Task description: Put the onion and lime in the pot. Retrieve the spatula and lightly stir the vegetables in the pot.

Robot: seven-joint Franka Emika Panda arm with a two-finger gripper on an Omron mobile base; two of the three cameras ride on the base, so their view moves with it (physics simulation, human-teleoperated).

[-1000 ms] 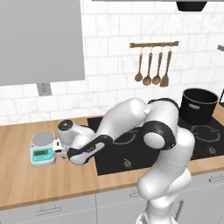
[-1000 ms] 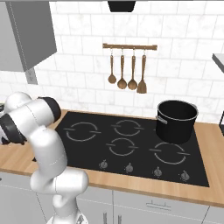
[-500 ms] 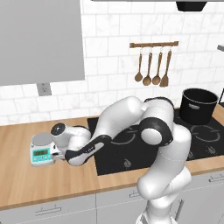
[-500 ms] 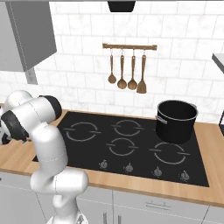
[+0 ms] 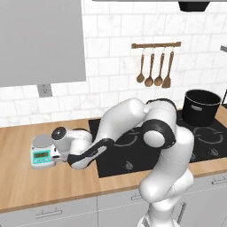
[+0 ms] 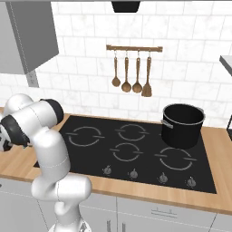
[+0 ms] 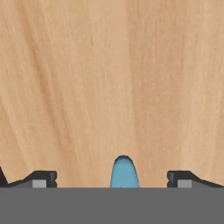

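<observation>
Low over the wooden surface (image 7: 109, 78), the gripper (image 7: 111, 179) stands wide open astride the rounded end of the light-blue spatula (image 7: 124, 173); it looks light, stiff and slim, best pinched across that handle; the pot (image 6: 182, 125) waits well apart.

Black pot (image 5: 202, 107) at far right corner of hob (image 5: 133, 153). Arm bent low left of hob, wrist beside kitchen scale (image 5: 42, 152) on wooden desk (image 5: 53, 186). Wooden utensils (image 5: 153, 71) hang above hob.
</observation>
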